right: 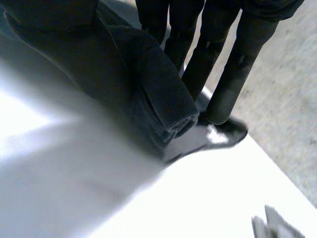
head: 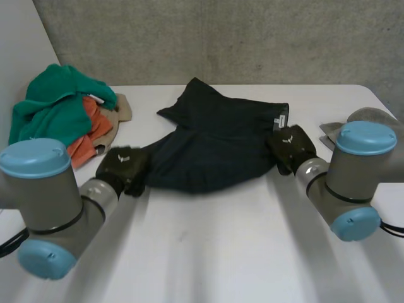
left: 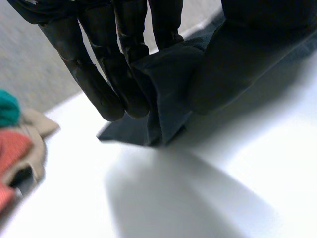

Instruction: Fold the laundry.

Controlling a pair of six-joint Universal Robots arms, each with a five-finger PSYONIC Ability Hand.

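**Head view:** a dark garment [head: 214, 142] lies spread but rumpled at the centre of the frame on the white table [head: 208, 252]; the left hand [head: 123, 167] is at its lower-left corner; the right hand [head: 290, 146] is at its right edge, just below a small label [head: 282, 120]; a pile of clothes [head: 60, 110], green, orange and beige, sits at the upper left, near the garment but apart from it; a grey cloth [head: 369, 114] lies at the far right edge.

**Left wrist view:** the fingers [left: 99, 74] are nearly straight and pinch a bunched corner of the garment against the thumb [left: 233, 54]; the pinch takes in little cloth, close to the fingertips.

**Right wrist view:** the fingers [right: 233, 64] are straight; the rolled hem of the garment is caught between them and the thumb side of the hand, so this hand too grips cloth.

**Risks, as judged:** either shallow pinch may slip once the cloth is lifted, dropping one side and skewing the fold; the wrinkles across the middle, if not drawn taut, would be folded in; a sweep of the left hand toward the upper left could snag the pile; an uneven lift by the two hands would leave the edges misaligned.
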